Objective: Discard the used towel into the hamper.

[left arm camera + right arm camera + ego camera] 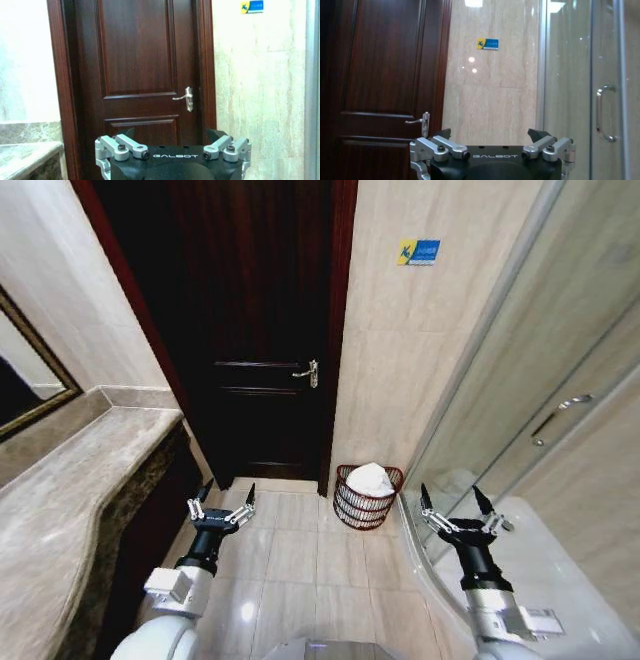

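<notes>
A: Where is the towel [371, 478]?

B: Bundled white inside the hamper [366, 498], which stands on the floor by the wall, just right of the door [262, 330].

A: So the drop looks done?

B: I judge so; nothing seems left but to finish.

A: And the 2 grippers?

B: The left gripper [222, 502] and the right gripper [456, 506] hang over the floor, fingers spread apart, holding nothing, well apart from the hamper.

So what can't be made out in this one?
- Towel: head view, lower part hidden by the hamper wires.
- Sign: all views, text too small.
- Left gripper, right gripper: both open and empty; wrist views cut off their bodies at the frame edge.
</notes>
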Controlling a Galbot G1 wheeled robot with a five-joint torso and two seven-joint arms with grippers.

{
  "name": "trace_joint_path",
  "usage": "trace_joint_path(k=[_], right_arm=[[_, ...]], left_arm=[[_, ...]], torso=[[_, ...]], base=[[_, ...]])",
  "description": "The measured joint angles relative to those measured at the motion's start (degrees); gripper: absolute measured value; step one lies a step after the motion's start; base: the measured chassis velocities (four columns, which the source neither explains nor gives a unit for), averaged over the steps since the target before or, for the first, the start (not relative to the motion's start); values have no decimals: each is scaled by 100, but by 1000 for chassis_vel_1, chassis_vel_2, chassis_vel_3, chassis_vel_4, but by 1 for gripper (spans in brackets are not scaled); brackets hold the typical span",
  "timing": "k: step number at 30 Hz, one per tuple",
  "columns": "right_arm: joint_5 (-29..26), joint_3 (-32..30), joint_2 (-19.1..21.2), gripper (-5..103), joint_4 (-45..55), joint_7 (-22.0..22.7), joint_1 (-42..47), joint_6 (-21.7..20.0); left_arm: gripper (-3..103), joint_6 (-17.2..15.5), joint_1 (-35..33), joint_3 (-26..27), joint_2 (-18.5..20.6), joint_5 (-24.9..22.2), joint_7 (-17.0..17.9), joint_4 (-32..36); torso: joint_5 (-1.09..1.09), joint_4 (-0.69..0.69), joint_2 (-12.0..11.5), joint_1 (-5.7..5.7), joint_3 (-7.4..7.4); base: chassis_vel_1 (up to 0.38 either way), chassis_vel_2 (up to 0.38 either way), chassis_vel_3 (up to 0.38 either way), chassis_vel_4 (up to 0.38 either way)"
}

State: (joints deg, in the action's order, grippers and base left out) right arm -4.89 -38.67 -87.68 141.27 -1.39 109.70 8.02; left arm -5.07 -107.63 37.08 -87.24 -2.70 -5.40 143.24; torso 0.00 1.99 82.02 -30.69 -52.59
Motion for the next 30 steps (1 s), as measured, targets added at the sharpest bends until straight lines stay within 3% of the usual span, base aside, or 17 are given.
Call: trace_joint_path(k=[30], right_arm=[[0,0,0,100,1,0,0,0]], left_arm=[[93,0,0,0,0,0,0,0]], torso=[[-1,-2,-1,0,0]], base=[[198,-193,-195,197]])
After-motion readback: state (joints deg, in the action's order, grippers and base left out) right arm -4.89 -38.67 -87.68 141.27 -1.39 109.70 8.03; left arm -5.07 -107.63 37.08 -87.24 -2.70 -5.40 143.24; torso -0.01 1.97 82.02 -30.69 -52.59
